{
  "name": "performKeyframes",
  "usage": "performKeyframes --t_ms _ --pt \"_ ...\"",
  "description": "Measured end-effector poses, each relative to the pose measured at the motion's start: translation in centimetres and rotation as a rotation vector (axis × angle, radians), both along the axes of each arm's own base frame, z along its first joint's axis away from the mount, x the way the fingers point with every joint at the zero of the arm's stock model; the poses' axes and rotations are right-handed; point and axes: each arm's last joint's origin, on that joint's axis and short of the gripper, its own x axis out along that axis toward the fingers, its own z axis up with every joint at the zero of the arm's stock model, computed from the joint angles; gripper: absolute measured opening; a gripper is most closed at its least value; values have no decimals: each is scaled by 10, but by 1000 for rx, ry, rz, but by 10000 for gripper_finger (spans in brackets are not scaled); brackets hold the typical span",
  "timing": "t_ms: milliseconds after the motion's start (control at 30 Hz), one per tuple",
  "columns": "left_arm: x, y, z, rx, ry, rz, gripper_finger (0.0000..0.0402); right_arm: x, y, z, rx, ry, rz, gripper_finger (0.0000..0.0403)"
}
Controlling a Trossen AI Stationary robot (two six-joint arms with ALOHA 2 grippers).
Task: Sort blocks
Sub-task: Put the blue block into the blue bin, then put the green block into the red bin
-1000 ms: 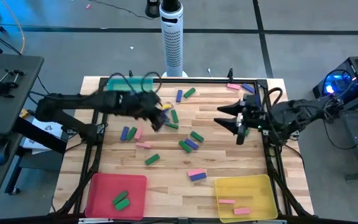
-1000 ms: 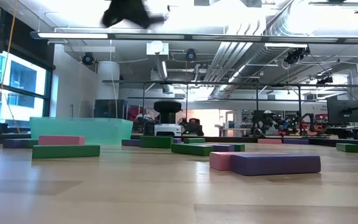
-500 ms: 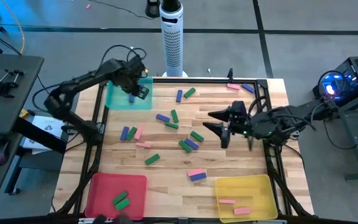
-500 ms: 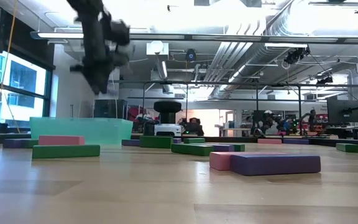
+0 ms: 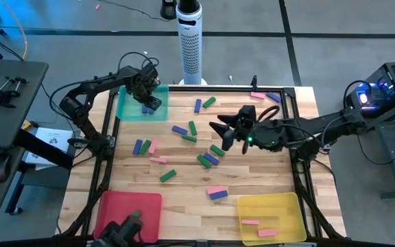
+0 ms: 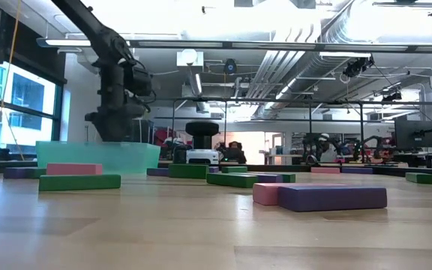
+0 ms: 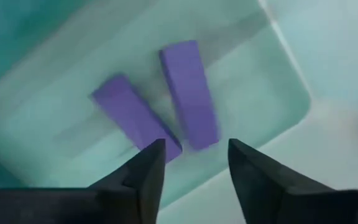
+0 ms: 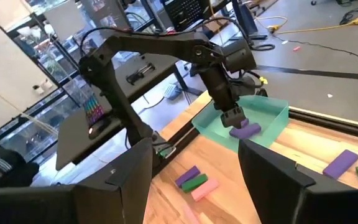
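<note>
My left gripper (image 5: 149,103) (image 7: 194,146) points straight down over the teal tray (image 5: 129,110) at the table's far left, open, with nothing between its fingers. Two blue blocks (image 7: 188,93) (image 7: 132,118) lie flat on the tray's floor below it. My right gripper (image 5: 219,130) (image 8: 194,149) hangs high over the middle of the table, pointing toward the left edge, open and empty. Several loose blue, green and pink blocks (image 5: 208,159) lie on the wood between the arms.
A red tray (image 5: 115,202) at the near left holds two green blocks (image 5: 134,219). A yellow tray (image 5: 280,204) at the near right holds two pink blocks (image 5: 251,221). A black frame (image 5: 297,171) edges the table. A white tower (image 5: 190,41) stands behind the far edge.
My left gripper has swung from the middle of the table toward the far left corner, tipped to point straight down, and sunk over the teal tray. My right gripper has gone toward the table's left edge and slightly down.
</note>
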Motion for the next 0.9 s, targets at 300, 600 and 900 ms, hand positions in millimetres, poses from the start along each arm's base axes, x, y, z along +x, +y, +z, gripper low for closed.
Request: performKeyframes --t_ms 300,600,900 --pt "-17 -26 62 79 -237 19 198 13 -17 -8 29 48 114 216" --pt "-8 -126 134 191 -540 -235 199 14 -26 -13 -113 178 220 216" --pt "-10 -225 160 267 -660 -358 200 11 -26 -22 -227 323 347 216"
